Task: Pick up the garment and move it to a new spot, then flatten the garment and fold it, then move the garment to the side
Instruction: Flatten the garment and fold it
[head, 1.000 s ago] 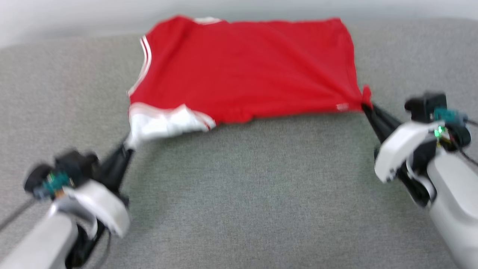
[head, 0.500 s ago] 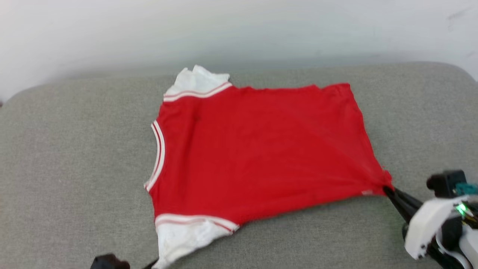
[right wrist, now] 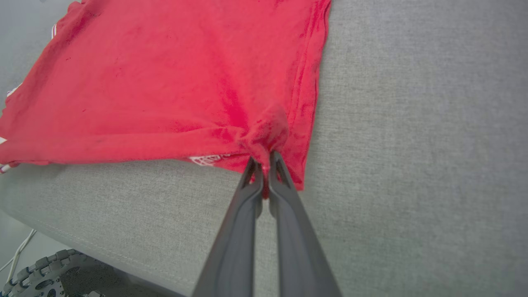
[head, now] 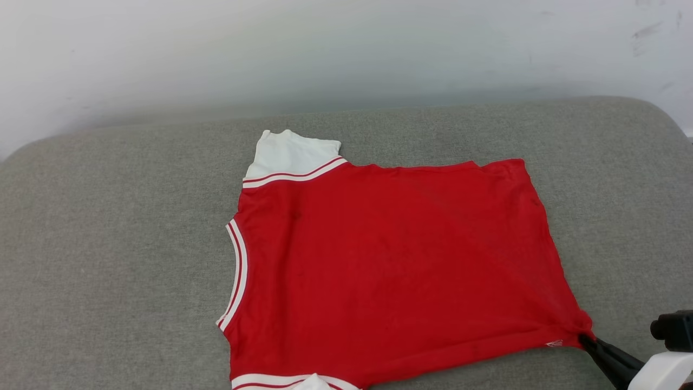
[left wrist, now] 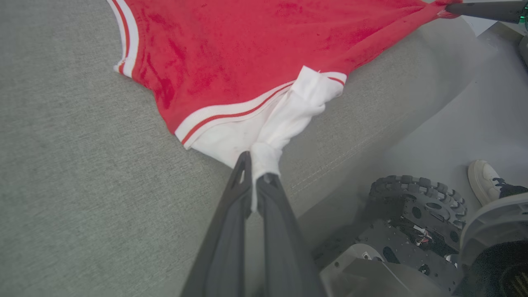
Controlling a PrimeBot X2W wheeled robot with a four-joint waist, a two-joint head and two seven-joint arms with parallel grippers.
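My left tool [left wrist: 257, 167] clamps the white sleeve [left wrist: 288, 111] at 7 o'clock, my right tool [right wrist: 264, 160] the 4 o'clock hem corner [right wrist: 268, 132] of the garment [head: 390, 260], spread on the grey cushion [head: 108, 244]. Uneven pulling could bunch it or slip a pinch.

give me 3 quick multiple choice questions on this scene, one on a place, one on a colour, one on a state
1. Where does the left gripper grip the garment?
A. the neckline
B. a white sleeve
C. the middle of the red panel

2. What colour is the cushion under the garment?
A. blue
B. brown
C. grey

3. How is the right gripper?
A. shut on a red corner of the garment
B. wide open above it
C. resting far from it

Answers:
1 B, white fabric bunches in its grip.
2 C, grey weave surrounds the cloth.
3 A, gathered red fabric sits in its closed grip.
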